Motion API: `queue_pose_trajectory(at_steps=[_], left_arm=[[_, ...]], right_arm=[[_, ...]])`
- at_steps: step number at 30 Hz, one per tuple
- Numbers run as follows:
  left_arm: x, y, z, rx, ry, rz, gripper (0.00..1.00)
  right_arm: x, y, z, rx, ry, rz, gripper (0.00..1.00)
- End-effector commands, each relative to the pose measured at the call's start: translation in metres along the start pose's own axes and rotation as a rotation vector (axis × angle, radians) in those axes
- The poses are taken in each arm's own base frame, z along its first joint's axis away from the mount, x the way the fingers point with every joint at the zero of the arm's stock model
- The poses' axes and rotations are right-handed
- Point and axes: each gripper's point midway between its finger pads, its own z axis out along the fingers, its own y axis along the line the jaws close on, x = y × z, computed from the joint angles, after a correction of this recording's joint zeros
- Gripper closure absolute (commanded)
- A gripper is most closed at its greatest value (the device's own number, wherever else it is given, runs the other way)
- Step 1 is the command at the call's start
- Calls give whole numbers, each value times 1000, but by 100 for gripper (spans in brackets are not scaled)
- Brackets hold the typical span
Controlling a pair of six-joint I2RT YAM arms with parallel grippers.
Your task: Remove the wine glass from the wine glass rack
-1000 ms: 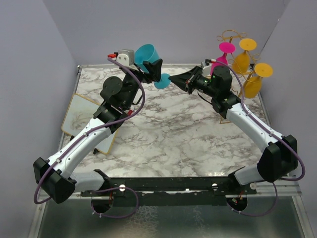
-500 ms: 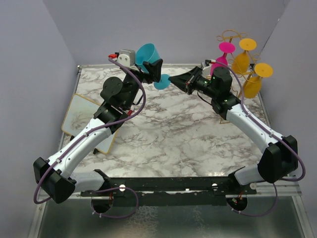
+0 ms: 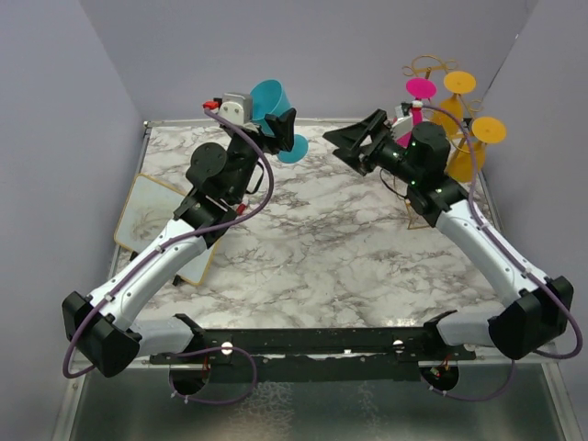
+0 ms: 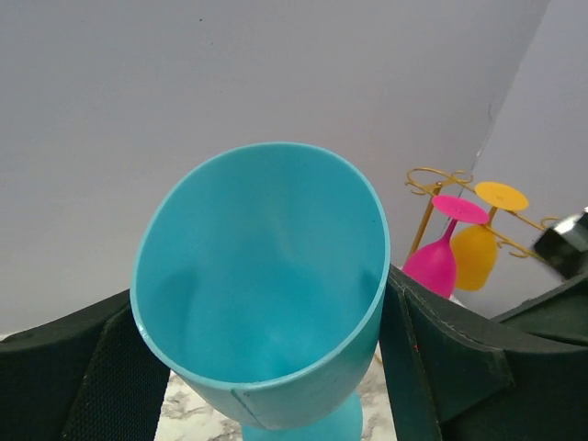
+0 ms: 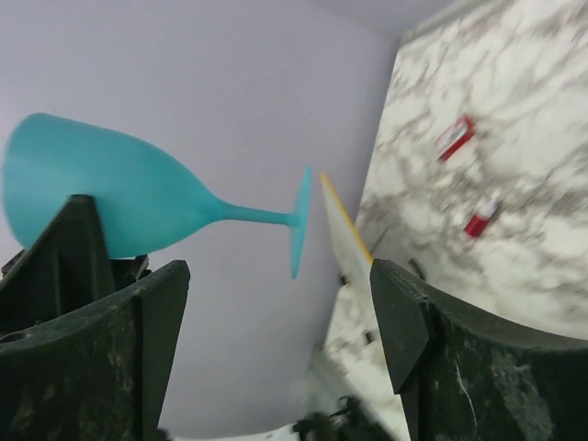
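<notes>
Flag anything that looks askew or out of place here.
Only the marble-patterned tray stands out: it lies rotated at the table's left edge, partly hidden by the left arm. The teal wine glass is tilted, but the left gripper holds it.

I see a white marble-patterned table point(image 3: 312, 248) with plain grey walls point(image 3: 55, 110) on three sides. Near its left edge lies a flat, gold-rimmed board point(image 3: 147, 216) in the same marble pattern, partly hidden from me.
</notes>
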Motion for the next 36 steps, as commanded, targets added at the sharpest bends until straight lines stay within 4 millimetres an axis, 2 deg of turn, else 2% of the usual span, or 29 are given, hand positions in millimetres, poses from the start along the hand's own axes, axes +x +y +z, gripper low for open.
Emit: queue_pose_trajectory(at_steps=[1, 4, 8, 10, 13, 14, 15, 17, 23, 25, 32, 36], left_arm=[[18, 17, 4, -61, 12, 112, 30], [49, 25, 14, -84, 52, 180, 29], [100, 33, 36, -94, 102, 241, 30], [129, 40, 49, -100, 128, 266, 30], [161, 59, 65, -138, 125, 296, 30], [164, 66, 70, -145, 109, 290, 30], [184, 73, 76, -144, 121, 294, 30], [205, 90, 84, -165, 119, 299, 30], [259, 141, 98, -214, 127, 232, 30], [275, 151, 100, -218, 137, 227, 31], [300, 174, 105, -246, 133, 203, 32], [305, 176, 106, -243, 131, 196, 32]], right_arm=[[-51, 43, -53, 48, -239, -454, 18], [-70, 72, -102, 70, -376, -746, 18], [-87, 96, -165, 137, -547, -961, 14], [-90, 105, -191, 160, -604, -1026, 13], [-87, 116, -224, 164, -660, -1082, 13], [-86, 118, -232, 166, -674, -1091, 13], [-84, 118, -239, 169, -683, -1096, 13], [-83, 117, -253, 181, -711, -1096, 13], [-87, 108, -279, 253, -778, -1106, 13], [-88, 108, -282, 269, -785, -1118, 13], [-90, 103, -279, 305, -758, -1119, 13], [-89, 101, -275, 302, -750, -1107, 13]])
